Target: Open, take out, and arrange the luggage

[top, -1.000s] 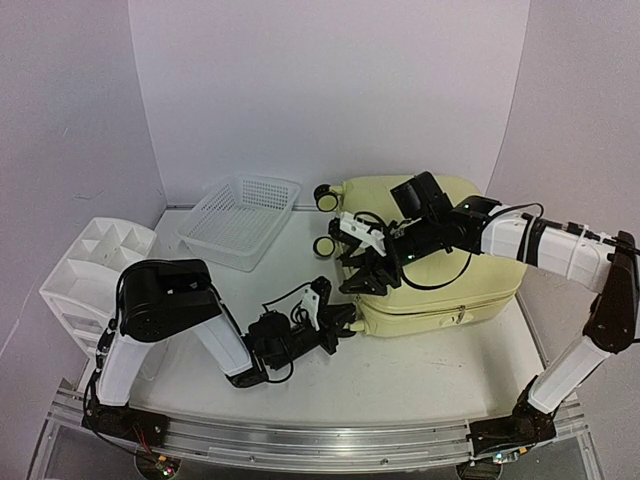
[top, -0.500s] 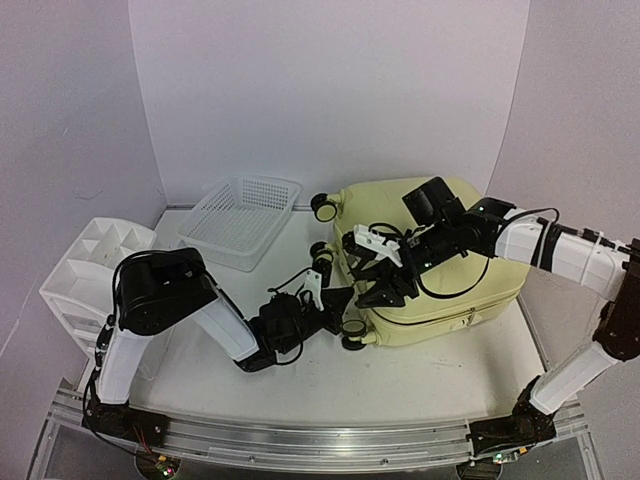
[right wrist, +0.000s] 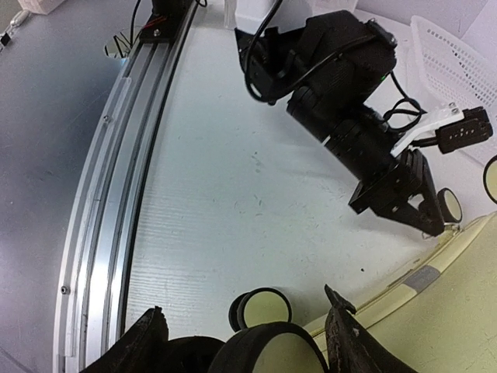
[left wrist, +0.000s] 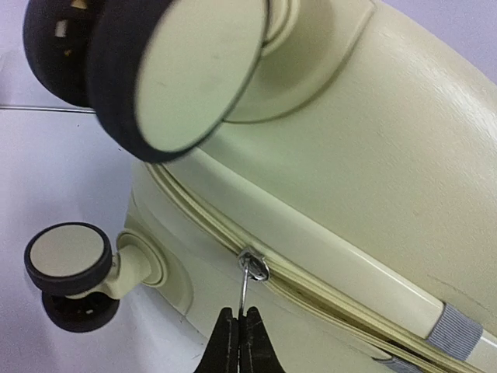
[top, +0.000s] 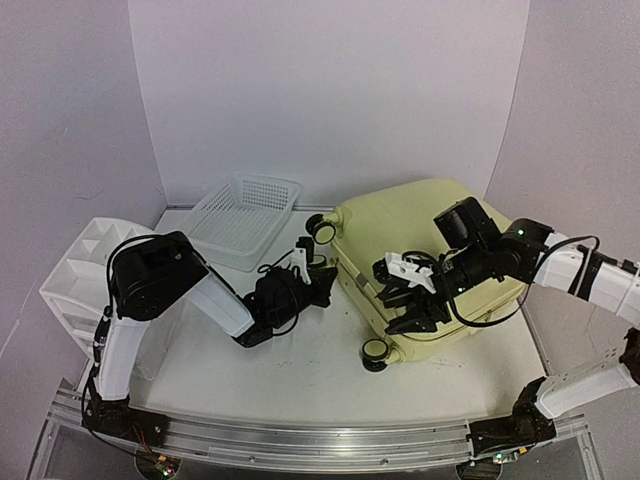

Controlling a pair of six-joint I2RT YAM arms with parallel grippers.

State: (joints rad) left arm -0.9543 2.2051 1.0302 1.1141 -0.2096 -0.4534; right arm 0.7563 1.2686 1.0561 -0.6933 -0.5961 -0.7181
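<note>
Left gripper [left wrist: 239, 336] clamped on thin zipper pull [left wrist: 245, 286] of pale yellow suitcase [left wrist: 373, 155]; may slip off if dragged off-line. Right gripper [right wrist: 244, 305] spread apart by caster wheel [right wrist: 264, 309], holding it; suitcase may slide.

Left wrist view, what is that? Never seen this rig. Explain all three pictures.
Two robot arms sit at a table's near edge. The top picture looks down from behind them; the other two come from a camera on each wrist. On the table are a pale yellow suitcase, the luggage, a white mesh basket and a white drawer organizer. The left wrist view shows the suitcase close up: the left gripper is shut on its zipper pull. The right gripper is closed around a caster wheel, holding the suitcase by it.
</note>
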